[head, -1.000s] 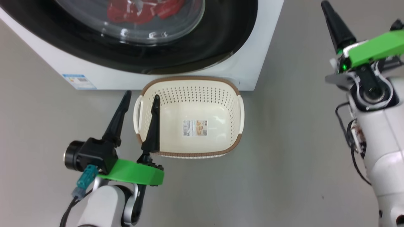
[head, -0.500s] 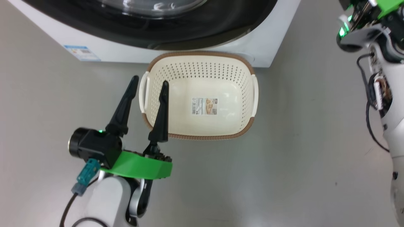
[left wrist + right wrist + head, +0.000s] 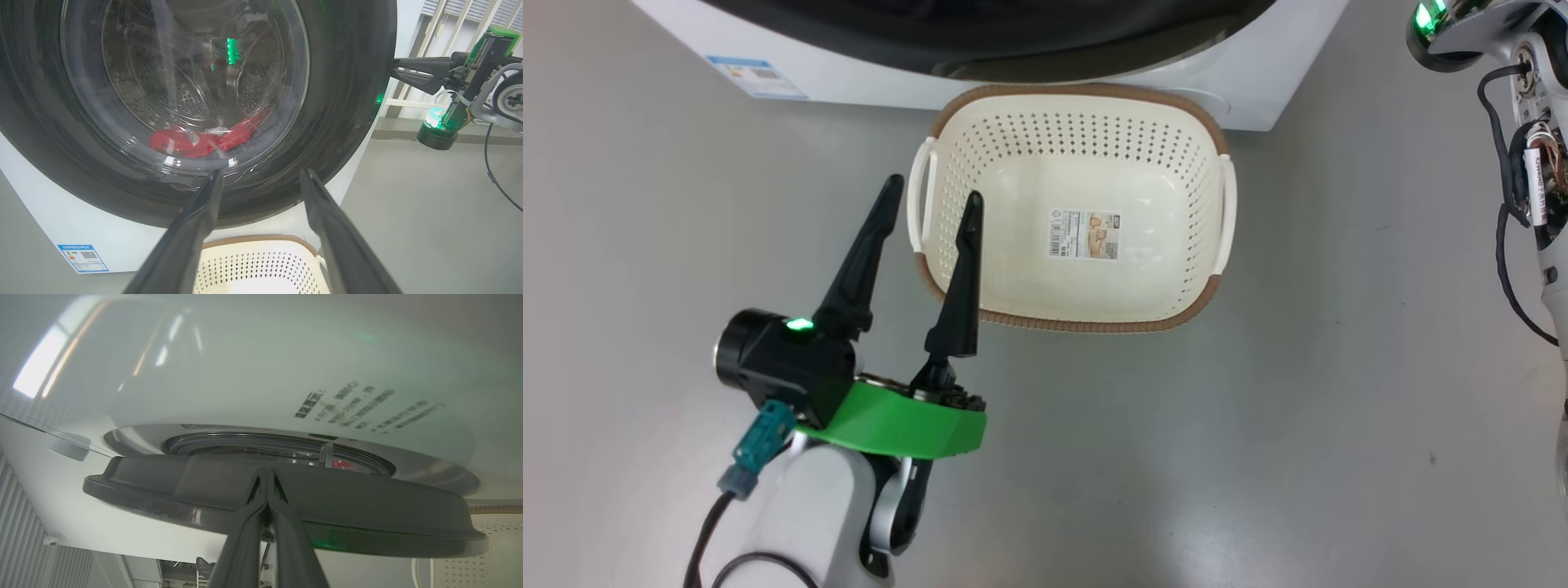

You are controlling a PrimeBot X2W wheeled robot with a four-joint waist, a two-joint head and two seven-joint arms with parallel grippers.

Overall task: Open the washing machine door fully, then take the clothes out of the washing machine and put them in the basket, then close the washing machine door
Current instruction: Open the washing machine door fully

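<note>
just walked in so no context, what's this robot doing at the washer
The robot's right end effector, shut, is at the edge of the washing machine door, which looks barely cracked open. The red clothes lie in the drum of the washing machine. The basket sits empty on the floor in front, the open left end effector hovering near its handle.

Matt, smooth dark plastic is seen on the left claw (image 3: 934,189). Ahead of it, a glossy black rim and clear glass are shown by the large round washing machine door (image 3: 347,102), with soft red cloth garments (image 3: 192,143) behind. Beside the claw, the cream-white perforated basket (image 3: 1078,131) is made of smooth plastic.
</note>
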